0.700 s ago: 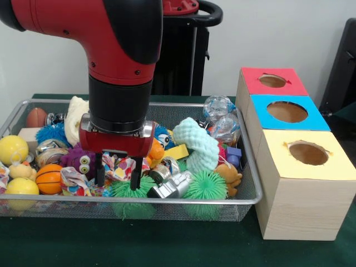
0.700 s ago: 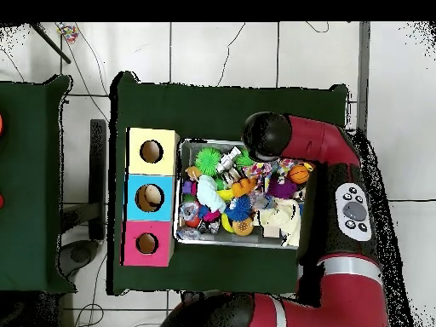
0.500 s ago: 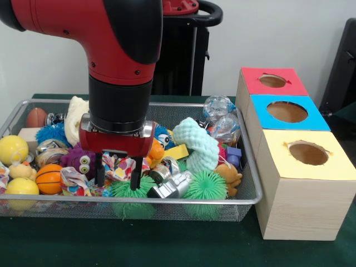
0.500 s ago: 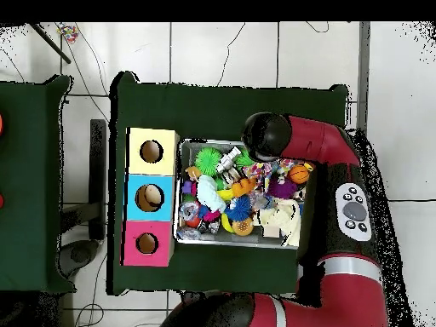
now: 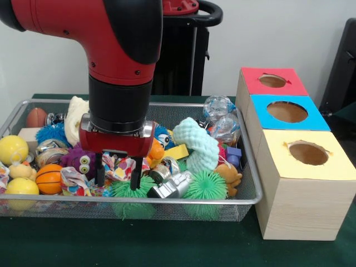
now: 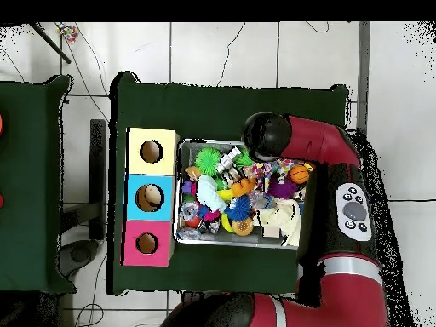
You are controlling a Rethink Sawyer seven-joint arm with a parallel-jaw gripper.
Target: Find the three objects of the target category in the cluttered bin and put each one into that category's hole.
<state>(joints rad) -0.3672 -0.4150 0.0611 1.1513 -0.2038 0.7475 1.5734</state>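
Observation:
The silver wire-mesh bin (image 5: 167, 199) is full of toys; it also shows in the overhead view (image 6: 180, 189). My gripper (image 5: 117, 173) is lowered into its front left part. Its fingers (image 5: 136, 177) are open and stand on either side of a white polka-dot cloth bunch (image 5: 119, 166). A second polka-dot bunch (image 5: 72, 181) lies just left of the gripper, by an orange ball. I cannot make out a third. The yellow-faced box's hole (image 5: 308, 153) is at the near right, outside the bin, and shows from above (image 6: 152, 152). In the overhead view the arm (image 6: 294, 145) hides the gripper.
The blue-faced box (image 5: 287, 112) and the red-faced box (image 5: 272, 81) stand behind the yellow one. Around the gripper lie green spiky balls (image 5: 206, 186), a solid silver toy, a mint knitted toy (image 5: 197, 146), a purple fuzzy toy (image 5: 80, 160) and yellow balls (image 5: 12, 149).

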